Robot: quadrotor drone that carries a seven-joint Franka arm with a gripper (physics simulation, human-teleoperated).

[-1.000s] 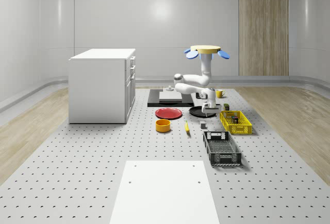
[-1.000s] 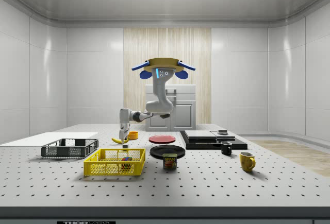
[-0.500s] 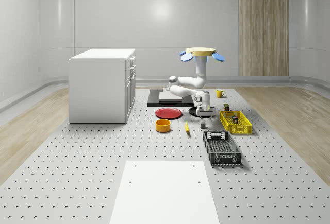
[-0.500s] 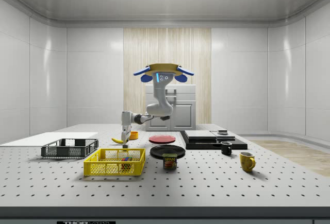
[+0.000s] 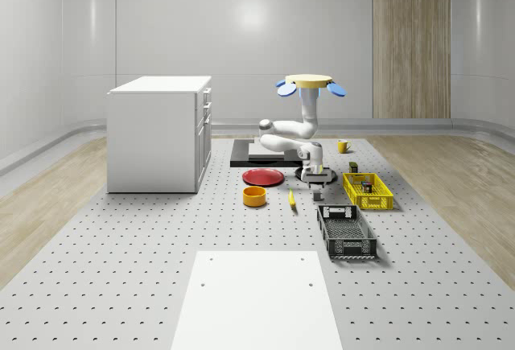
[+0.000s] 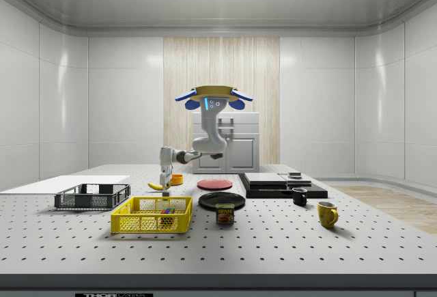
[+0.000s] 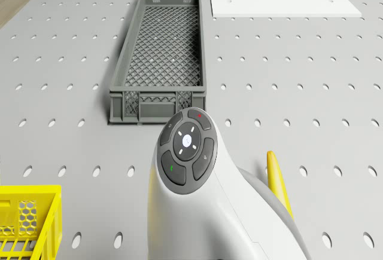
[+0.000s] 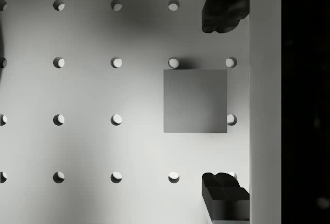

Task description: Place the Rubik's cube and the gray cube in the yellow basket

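Observation:
The gray cube [image 8: 195, 101] lies on the perforated table, and it sits between the yellow basket and the banana [image 5: 317, 195]. My gripper [image 8: 220, 100] hangs straight above it, open, with one dark finger [image 8: 225, 10] on each side of the cube and no contact. In the whole-scene view the gripper [image 5: 317, 182] is just over the cube, left of the yellow basket [image 5: 368, 191]. The Rubik's cube [image 6: 166, 209] rests inside the yellow basket [image 6: 151, 216]. The drone [image 5: 306, 84] hovers high above the black pan, its arm reaching down.
A dark mesh crate [image 5: 346, 232] stands in front of the basket. A banana [image 5: 291, 199], an orange bowl [image 5: 254, 196], a red plate [image 5: 264, 177] and a black pan [image 5: 309, 175] lie nearby. A white cabinet [image 5: 161, 133] stands at the whole-scene view's left.
The drone and arm have shifted toward the whole-scene view's left, away from the basket. The gripper has come down over the gray cube.

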